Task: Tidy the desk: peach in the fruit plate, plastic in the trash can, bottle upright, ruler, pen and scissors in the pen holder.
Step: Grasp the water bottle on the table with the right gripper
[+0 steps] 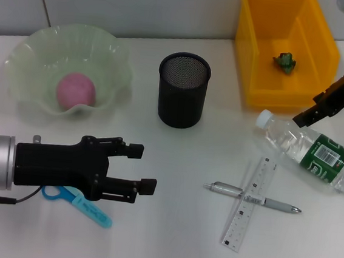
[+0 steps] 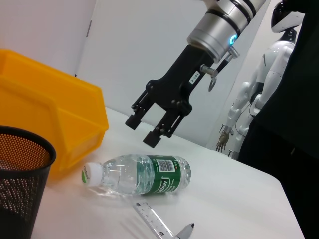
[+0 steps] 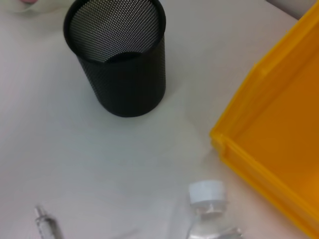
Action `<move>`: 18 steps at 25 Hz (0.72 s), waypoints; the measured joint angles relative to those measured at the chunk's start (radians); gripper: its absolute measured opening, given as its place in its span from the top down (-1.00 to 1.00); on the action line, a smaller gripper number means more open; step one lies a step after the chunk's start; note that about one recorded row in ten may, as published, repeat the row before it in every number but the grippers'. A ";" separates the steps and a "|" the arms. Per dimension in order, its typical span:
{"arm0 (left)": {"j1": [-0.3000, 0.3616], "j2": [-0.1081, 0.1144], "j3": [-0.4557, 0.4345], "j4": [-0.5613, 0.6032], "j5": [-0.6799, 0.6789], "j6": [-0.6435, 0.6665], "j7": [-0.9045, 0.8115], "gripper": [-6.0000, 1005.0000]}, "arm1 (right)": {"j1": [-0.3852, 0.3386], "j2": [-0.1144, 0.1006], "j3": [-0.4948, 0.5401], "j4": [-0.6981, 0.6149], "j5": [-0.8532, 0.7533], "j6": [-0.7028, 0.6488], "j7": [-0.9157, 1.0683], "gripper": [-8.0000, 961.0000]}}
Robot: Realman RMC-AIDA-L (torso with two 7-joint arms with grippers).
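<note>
The pink peach [image 1: 76,90] lies in the pale green fruit plate [image 1: 115,56] at the back left. A green scrap of plastic [image 1: 284,62] sits in the yellow trash can [image 1: 251,63]. On its side at the right lies the bottle [image 1: 310,151], cap toward the pen holder [image 1: 183,90]. My right gripper [image 1: 304,117] hangs open just above the bottle [image 2: 139,174], as the left wrist view shows [image 2: 143,130]. The pen [image 1: 274,204] lies across the ruler [image 1: 249,205]. My left gripper [image 1: 142,169] is open and empty at the front left, over the blue scissors [image 1: 85,205].
The trash can [image 2: 50,124] stands close behind the bottle's cap [image 3: 207,194]. The pen holder [image 3: 119,64] is upright and empty, about a hand's width from the cap. A white humanoid robot [image 2: 249,99] stands beyond the desk edge.
</note>
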 joint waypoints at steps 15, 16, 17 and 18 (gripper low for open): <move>0.004 0.000 0.000 0.000 -0.001 0.009 -0.001 -0.72 | 0.054 0.016 -0.045 0.159 0.004 0.149 -0.009 -0.51; 0.005 -0.001 0.000 0.000 -0.001 0.010 -0.002 -0.72 | 0.057 0.016 -0.051 0.173 0.003 0.161 -0.009 -0.51; 0.005 -0.001 0.000 0.000 -0.001 0.010 -0.002 -0.72 | 0.058 0.017 -0.053 0.177 0.003 0.163 -0.009 -0.51; 0.005 -0.001 0.000 0.000 -0.001 0.010 -0.002 -0.72 | 0.058 0.017 -0.055 0.179 0.002 0.163 -0.009 -0.51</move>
